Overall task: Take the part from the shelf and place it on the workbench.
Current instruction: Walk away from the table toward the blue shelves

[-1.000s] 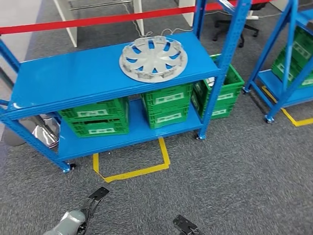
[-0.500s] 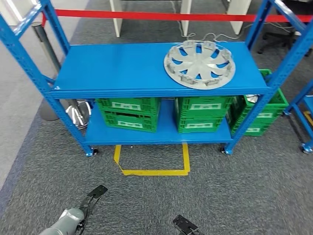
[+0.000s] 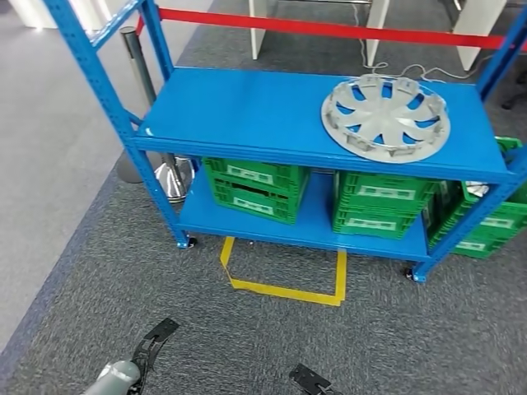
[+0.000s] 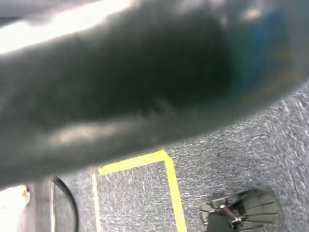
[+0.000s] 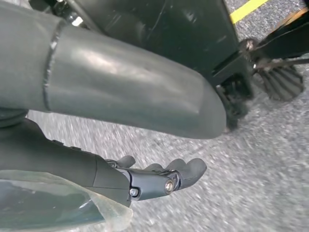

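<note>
Grey carpet floor (image 3: 435, 329) is seen across the whole area, with a paler strip along the left side.

Blue metal shelf (image 3: 261, 115) is stood on the carpet, two levels, slanted uprights at both ends. A second blue upright (image 3: 503, 49) is seen at the far right edge.

Red barrier tape (image 3: 323, 29) is stretched behind the shelf; white furniture legs (image 3: 258, 29) are seen beyond it, and a chrome post base (image 3: 170, 177) beside the shelf's left end.

Green crates are kept on the lower level: two stacked at the left (image 3: 254, 188), two at the right (image 3: 382, 204). Another green crate (image 3: 491, 226) is set on the floor just beside the shelf's right end.

The part, a silver wheel cover (image 3: 385, 115), is lying flat on the upper level, toward its right end, untouched by either hand.

A yellow tape outline (image 3: 286, 284) is marked on the carpet in front of the shelf.

Left hand (image 3: 152, 346) is hung low near the floor, well apart from the shelf, dark fingers extended, nothing held.

Right hand (image 5: 156, 179) is seen in the right wrist view with fingers stretched out and loosely apart over the carpet, released, nothing grasped.
</note>
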You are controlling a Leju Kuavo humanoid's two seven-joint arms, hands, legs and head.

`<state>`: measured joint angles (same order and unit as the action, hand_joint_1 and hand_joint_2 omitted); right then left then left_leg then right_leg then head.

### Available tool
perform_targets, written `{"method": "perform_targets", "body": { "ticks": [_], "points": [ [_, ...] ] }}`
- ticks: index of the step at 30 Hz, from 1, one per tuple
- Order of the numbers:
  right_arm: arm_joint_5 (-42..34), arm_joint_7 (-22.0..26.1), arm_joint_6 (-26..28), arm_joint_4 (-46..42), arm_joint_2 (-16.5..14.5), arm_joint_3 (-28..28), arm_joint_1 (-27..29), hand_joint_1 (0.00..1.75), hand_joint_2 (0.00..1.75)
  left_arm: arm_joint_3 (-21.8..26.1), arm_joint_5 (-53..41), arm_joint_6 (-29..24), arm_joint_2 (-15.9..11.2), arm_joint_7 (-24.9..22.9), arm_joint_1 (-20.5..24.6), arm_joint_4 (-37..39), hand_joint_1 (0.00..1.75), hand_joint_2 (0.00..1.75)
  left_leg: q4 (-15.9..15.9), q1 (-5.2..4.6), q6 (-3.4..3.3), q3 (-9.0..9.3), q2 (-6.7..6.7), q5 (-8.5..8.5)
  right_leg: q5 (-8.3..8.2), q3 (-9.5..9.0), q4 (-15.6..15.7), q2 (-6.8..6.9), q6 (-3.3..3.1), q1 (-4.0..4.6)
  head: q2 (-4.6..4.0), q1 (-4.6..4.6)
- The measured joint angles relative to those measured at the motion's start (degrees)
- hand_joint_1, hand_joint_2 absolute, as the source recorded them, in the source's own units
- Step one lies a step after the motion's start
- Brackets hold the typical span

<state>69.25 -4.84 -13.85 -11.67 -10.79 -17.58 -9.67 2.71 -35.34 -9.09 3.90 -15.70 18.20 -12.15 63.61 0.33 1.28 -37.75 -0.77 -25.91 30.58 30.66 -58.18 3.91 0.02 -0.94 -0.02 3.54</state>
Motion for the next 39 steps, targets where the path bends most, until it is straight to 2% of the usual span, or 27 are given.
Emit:
{"method": "perform_targets", "body": {
  "ticks": [2, 4, 6, 7, 9, 11, 12, 13, 15, 17, 18, 19, 21, 23, 24, 26, 27, 28, 29, 31, 32, 33, 35, 36, 37, 38, 39],
  "points": [
    [0.1, 0.5, 0.1, 0.0, 0.1, 0.6, 0.0, 0.00, 0.00, 0.9, 0.9, -0.1, -0.2, 0.3, -0.5, 0.0, 0.00, 0.00, -4.7, -0.42, -0.77, 2.49, -0.58, 0.04, 0.74, -0.23, 0.4, 0.68, 0.82, 0.14, 0.00, -0.04],
    [0.0, 0.4, -0.1, 0.0, 0.3, 1.0, 0.0, 0.00, 0.00, 2.0, 1.7, 0.8, -0.9, 0.3, -1.2, 0.0, 0.00, 0.00, -5.6, -0.54, -1.68, 3.26, -0.35, -0.94, 0.62, -1.13, 0.5, 1.07, 1.78, 0.17, 0.00, -0.05],
    [-0.4, 0.3, -0.1, 0.0, 0.6, 1.2, 0.1, 0.00, 0.00, 2.7, 1.8, 1.6, -1.7, 0.2, -1.7, 0.0, 0.00, 0.00, -6.0, -0.33, -2.46, 4.33, 0.08, -1.13, 0.99, -1.31, -0.8, -0.17, 2.46, 0.00, 0.00, -0.25],
    [-0.6, 0.3, -0.1, 0.0, 0.8, 1.3, 0.2, 0.00, 0.00, 2.9, 1.7, 1.8, -1.9, 0.2, -1.7, 0.0, 0.00, 0.00, -6.1, -0.27, -2.82, 4.91, 0.28, -1.27, 1.85, -0.24, -2.6, -1.22, 2.58, -0.09, 0.00, -0.38],
    [-1.0, 0.2, 0.1, 0.0, 1.1, 1.3, 0.5, 0.00, 0.00, 3.1, 1.3, 1.9, -1.9, 0.0, -1.3, 0.0, 0.00, 0.00, -6.1, -0.34, -3.27, 5.75, 0.68, -1.87, 4.11, 4.24, -9.1, -3.17, 2.55, -0.16, 0.01, -0.62],
    [-1.4, -0.1, 0.3, 0.0, 1.3, 1.3, 1.1, 0.00, 0.00, 3.2, 0.8, 1.9, -1.5, -0.4, -1.2, 0.0, 0.00, 0.00, -6.1, -0.53, -3.45, 6.87, 1.27, -2.87, 5.61, 8.96, -14.2, -3.72, 2.64, -0.12, 0.01, -0.79],
    [-1.5, -0.3, 0.3, 0.0, 1.4, 1.3, 1.4, 0.00, 0.00, 3.2, 0.5, 1.9, -1.2, -0.6, -1.2, 0.0, 0.00, 0.00, -6.1, -0.61, -3.43, 7.67, 1.57, -3.51, 5.40, 10.28, -14.4, -3.79, 2.68, -0.11, 0.01, -0.89],
    [-1.7, -0.4, 0.4, 0.0, 1.5, 1.3, 1.6, 0.00, 0.00, 3.2, 0.3, 1.9, -1.0, -0.8, -1.2, 0.0, 0.00, 0.00, -6.1, -0.65, -3.36, 8.67, 1.81, -4.27, 4.12, 10.67, -12.7, -3.81, 2.65, -0.11, 0.01, -0.91],
    [-2.1, -0.6, 0.5, 0.0, 1.5, 1.3, 1.9, 0.00, 0.00, 3.2, -0.2, 1.9, -0.5, -0.9, -1.1, 0.0, 0.00, 0.00, -6.1, -0.67, -3.07, 10.73, 2.07, -6.04, -1.64, 10.11, -6.5, -3.81, 2.29, -0.04, 0.00, -0.97],
    [-2.3, -0.8, 0.7, 0.1, 1.5, 1.3, 2.0, 0.00, 0.00, 3.2, -0.5, 2.0, -0.1, -1.0, -0.8, 0.0, 0.00, 0.00, -6.1, -0.62, -2.48, 11.99, 2.23, -7.59, -5.73, 9.30, -2.6, -3.74, 1.58, 0.30, 0.01, -1.00],
    [-2.4, -0.9, 0.7, 0.1, 1.5, 1.2, 2.1, 0.00, 0.00, 3.2, -0.6, 2.0, 0.0, -1.0, -0.7, 0.0, 0.00, 0.00, -6.2, -0.52, -2.10, 12.47, 2.26, -8.05, -6.05, 8.95, -2.3, -3.73, 1.17, 0.55, 0.01, -0.97],
    [-2.5, -0.9, 0.7, 0.1, 1.5, 1.2, 2.0, 0.00, 0.00, 3.2, -0.6, 2.1, 0.2, -1.1, -0.5, 0.0, 0.00, 0.00, -6.1, -0.41, -1.69, 12.72, 2.29, -8.12, -5.46, 8.26, -2.1, -3.74, 0.70, 0.72, 0.01, -1.01],
    [-2.6, -0.9, 0.8, 0.0, 1.6, 1.2, 1.9, 0.00, 0.00, 3.1, -0.7, 2.1, 0.6, -1.1, -0.3, 0.0, 0.00, 0.00, -3.2, -0.22, -1.00, 11.86, 2.04, -6.98, -4.62, 6.58, -1.5, -3.77, -0.17, 0.70, 0.01, -0.89],
    [-2.7, -0.9, 0.8, 0.0, 1.7, 1.2, 1.7, 0.00, 0.00, 3.1, -0.7, 2.1, 0.9, -1.1, -0.1, -0.1, 0.00, 0.00, 3.8, -0.08, -0.45, 7.65, 1.69, -5.69, -3.32, 4.40, -0.9, -3.73, -0.76, 0.50, 0.01, -0.69],
    [-2.7, -0.9, 0.8, 0.0, 1.7, 1.2, 1.7, 0.00, 0.00, 3.1, -0.7, 2.1, 1.0, -1.1, -0.1, 0.0, 0.00, 0.00, 7.4, 0.00, -0.20, 4.92, 1.58, -6.33, -2.50, 3.22, -0.7, -3.74, -0.91, 0.46, 0.00, -0.64],
    [-2.7, -0.9, 0.8, 0.0, 1.7, 1.2, 1.8, 0.00, 0.00, 3.1, -0.7, 2.0, 1.0, -1.1, -0.4, 0.0, 0.00, 0.00, 11.4, 0.15, 0.11, 0.06, 1.53, -10.45, -0.60, 0.69, -0.5, -3.85, -0.95, 0.37, 0.00, -0.62],
    [-2.7, -0.9, 0.8, 0.0, 1.7, 1.1, 1.9, 0.00, 0.00, 3.1, -0.7, 2.0, 0.9, -1.1, -0.5, 0.0, 0.00, 0.00, 11.3, 0.19, 0.17, -1.53, 1.52, -12.48, 0.45, -0.69, -0.4, -3.93, -0.84, 0.30, 0.00, -0.63],
    [-2.7, -0.9, 0.8, 0.0, 1.7, 1.1, 1.9, 0.00, 0.00, 3.1, -0.7, 2.0, 0.9, -1.1, -0.5, 0.0, 0.00, 0.00, 10.0, 0.21, 0.16, -2.53, 1.49, -13.20, 1.56, -2.18, -0.4, -4.00, -0.69, 0.20, 0.00, -0.63],
    [-2.7, -0.9, 0.8, 0.0, 1.7, 1.1, 1.9, 0.00, 0.00, 3.1, -0.7, 2.0, 0.9, -1.1, -0.5, 0.0, 0.00, 0.00, 7.7, 0.22, 0.13, -3.08, 1.42, -11.80, 2.74, -3.73, -0.4, -4.02, -0.51, 0.09, 0.00, -0.62],
    [-2.8, -0.9, 0.8, 0.0, 1.7, 1.1, 1.9, 0.00, 0.00, 3.1, -0.8, 2.1, 0.9, -1.1, -0.8, 0.0, 0.00, 0.00, 1.6, 0.13, -0.19, -3.67, 0.86, -3.05, 5.02, -6.22, -0.3, -4.09, 0.01, 0.01, 0.00, -0.53],
    [-2.9, -0.9, 0.9, 0.1, 1.7, 1.1, 1.9, 0.00, 0.00, 3.1, -1.0, 2.1, 0.9, -1.1, -0.9, 0.0, 0.00, 0.00, -0.3, 0.01, -0.55, -3.71, 0.61, 0.70, 6.03, -6.97, 0.0, -4.11, 0.37, 0.03, 0.00, -0.52],
    [-3.0, -0.9, 0.9, 0.1, 1.7, 1.1, 1.9, 0.00, 0.00, 3.1, -1.1, 2.2, 0.9, -1.1, -1.0, 0.0, 0.00, 0.00, -1.6, -0.11, -1.01, -3.65, 0.51, 2.94, 6.54, -7.79, 0.3, -4.10, 0.82, 0.11, 0.01, -0.56],
    [-3.1, -0.9, 1.1, 0.1, 1.7, 1.1, 1.8, 0.00, 0.00, 3.1, -1.4, 2.2, 1.0, -1.0, -0.9, 0.0, 0.00, 0.00, -2.4, -0.16, -2.04, -2.44, 0.76, 2.40, 6.10, -8.82, 0.8, -3.97, 1.76, 0.13, 0.02, -0.75],
    [-3.2, -0.9, 1.1, 0.0, 1.7, 1.0, 1.7, 0.00, 0.00, 3.1, -1.5, 2.2, 1.1, -1.0, -0.8, 0.0, 0.00, 0.00, -3.1, -0.08, -2.50, -1.52, 0.92, 2.18, 5.26, -8.82, -0.1, -3.90, 2.09, 0.12, 0.02, -0.90],
    [-3.2, -0.9, 1.2, 0.0, 1.7, 1.0, 1.6, 0.00, 0.00, 3.0, -1.7, 2.2, 1.1, -0.9, -0.7, 0.0, 0.00, 0.00, -3.7, -0.02, -2.95, -0.49, 0.99, 1.91, 4.41, -7.62, -2.0, -3.88, 2.23, 0.09, 0.02, -1.02],
    [-3.2, -0.9, 1.2, 0.0, 1.7, 1.0, 1.5, 0.00, 0.00, 3.0, -1.8, 2.2, 1.2, -0.9, -0.6, 0.0, 0.00, 0.00, -4.3, 0.03, -3.32, 0.57, 1.08, 1.56, 4.14, -5.43, -5.1, -3.90, 2.25, 0.10, 0.03, -1.09],
    [-3.2, -0.8, 1.3, 0.0, 1.7, 1.0, 1.5, 0.00, 0.00, 3.0, -1.9, 2.1, 1.3, -0.9, -0.5, 0.0, 0.00, 0.00, -4.7, -0.02, -3.58, 1.50, 1.14, 1.00, 4.70, -2.57, -8.7, -3.91, 2.16, 0.15, 0.02, -1.20]
  ]
}}
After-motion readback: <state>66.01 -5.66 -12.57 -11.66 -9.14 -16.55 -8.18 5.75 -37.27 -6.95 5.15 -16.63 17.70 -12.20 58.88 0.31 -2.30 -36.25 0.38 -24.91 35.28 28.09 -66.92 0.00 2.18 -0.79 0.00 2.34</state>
